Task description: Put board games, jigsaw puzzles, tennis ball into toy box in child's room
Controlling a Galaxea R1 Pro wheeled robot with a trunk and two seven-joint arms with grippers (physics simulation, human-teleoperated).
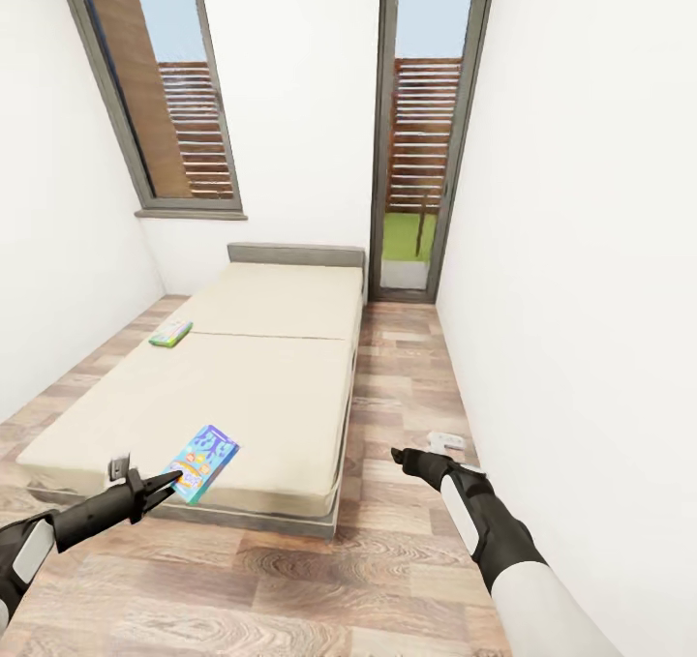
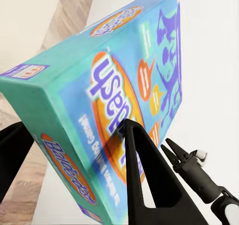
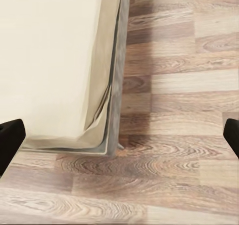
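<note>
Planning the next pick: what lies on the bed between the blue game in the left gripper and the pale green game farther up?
Head view: only bare cream cover of the bed lies between the blue board game in the left gripper and the green board game.

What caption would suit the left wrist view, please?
Left pincer holding a blue board game by one corner, right arm beyond.
</note>
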